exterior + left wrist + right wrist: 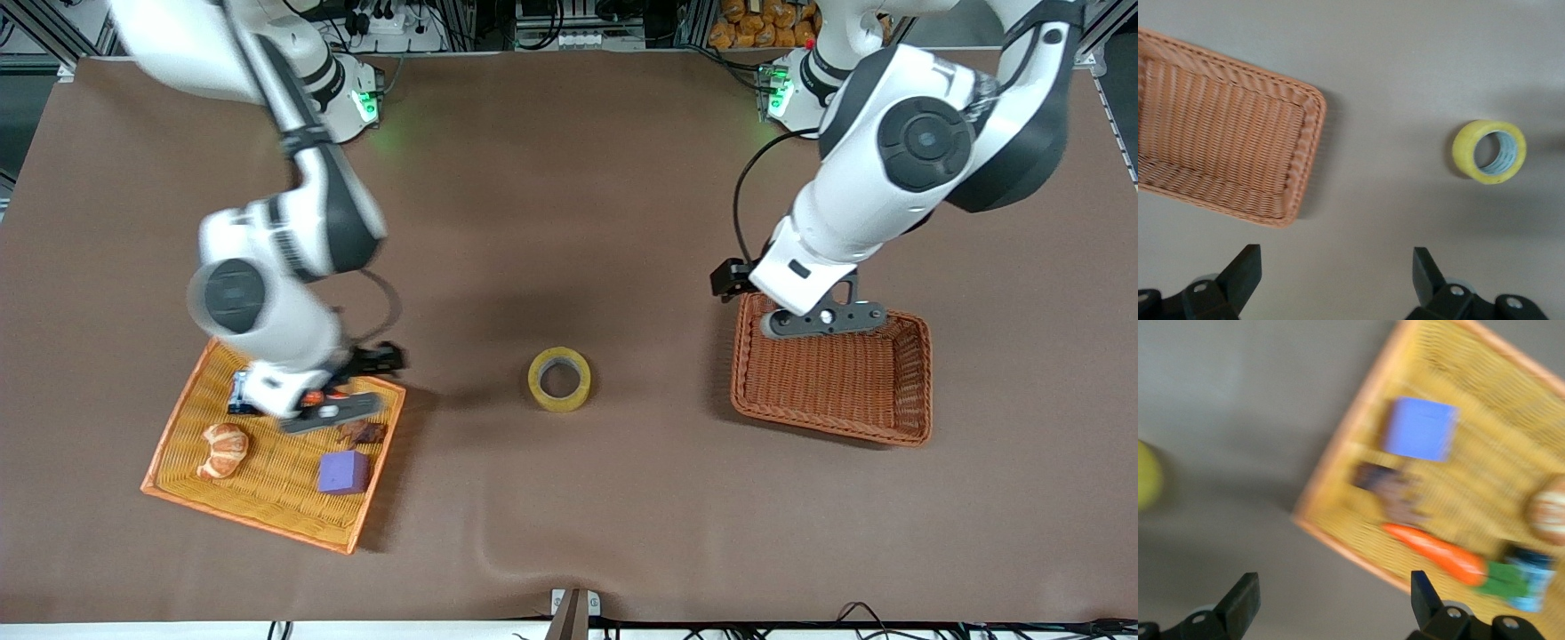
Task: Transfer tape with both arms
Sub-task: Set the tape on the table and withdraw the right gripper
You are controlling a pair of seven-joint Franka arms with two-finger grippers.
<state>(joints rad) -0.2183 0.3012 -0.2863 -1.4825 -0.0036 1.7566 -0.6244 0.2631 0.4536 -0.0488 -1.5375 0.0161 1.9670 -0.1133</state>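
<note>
The tape (558,380), a yellowish ring with a grey-white core, lies flat on the brown table between the two containers. It also shows in the left wrist view (1489,151) and at the edge of the right wrist view (1146,477). My left gripper (827,318) hangs open and empty over the rim of the brown wicker basket (831,427) that lies toward the robots' bases; in its wrist view the jaws (1337,273) stand wide apart over bare table. My right gripper (333,412) is open and empty over the orange tray (267,524), its jaws (1335,597) wide apart.
The orange tray holds a croissant (223,450), a purple cube (343,472), a small brown item (362,433) and a blue packet (238,391). The right wrist view shows the cube (1420,429) and an orange carrot (1435,553). The brown basket (1225,160) is empty.
</note>
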